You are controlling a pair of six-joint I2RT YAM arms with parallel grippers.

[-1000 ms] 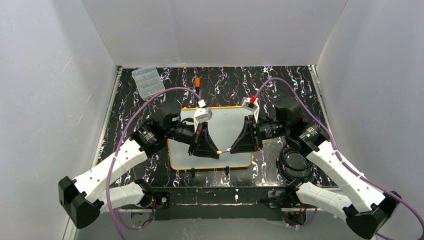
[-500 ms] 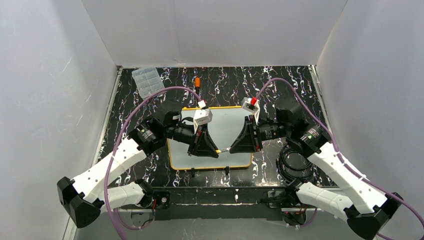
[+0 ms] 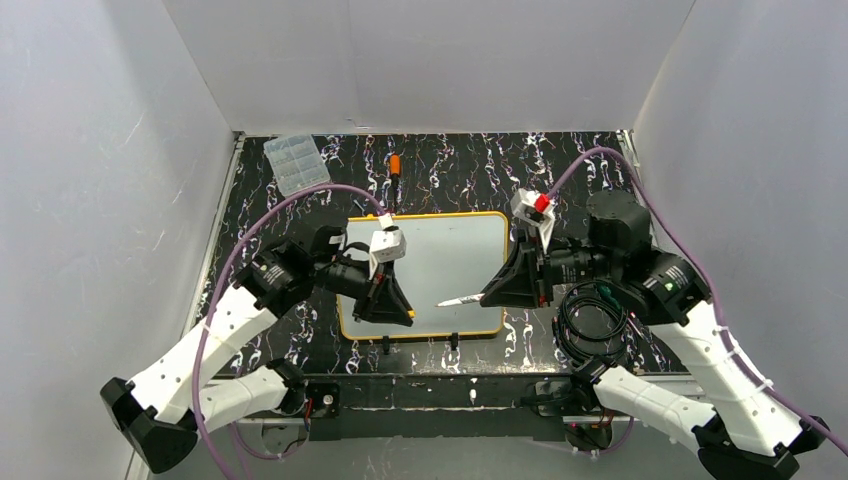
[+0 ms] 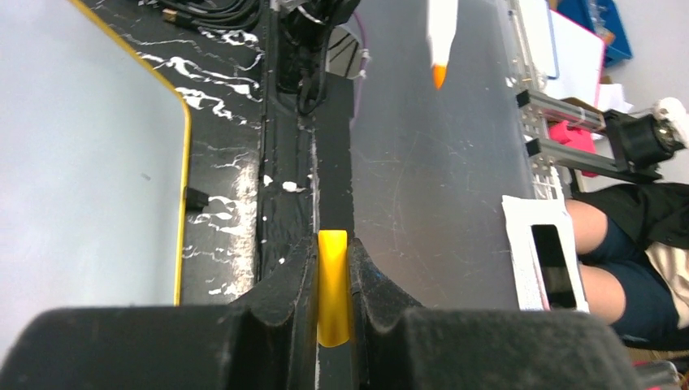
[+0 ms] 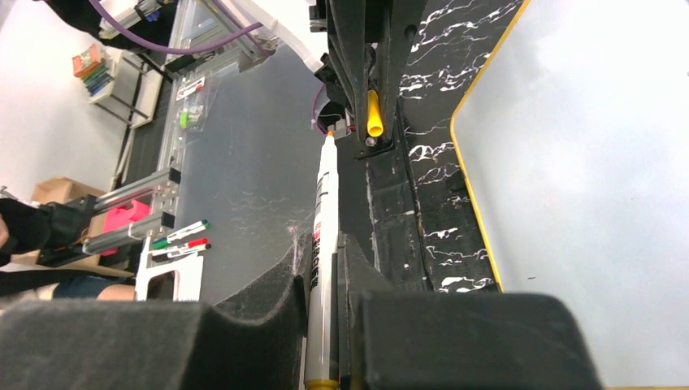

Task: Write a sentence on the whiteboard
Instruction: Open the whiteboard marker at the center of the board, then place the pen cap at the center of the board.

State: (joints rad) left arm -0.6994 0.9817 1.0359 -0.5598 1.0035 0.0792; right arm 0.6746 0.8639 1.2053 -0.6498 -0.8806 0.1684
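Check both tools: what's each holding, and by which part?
Right tool: white marker, by its barrel, tip free. Left tool: yellow cap, by its sides.

White arm shells, black joints, purple cables, white wrist cameras.

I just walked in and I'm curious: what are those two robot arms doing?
The right gripper holds a marker with its cap off, the orange tip pointing toward the other arm. The left gripper pinches the yellow cap. The whiteboard between the arms looks blank, so writing has not begun.
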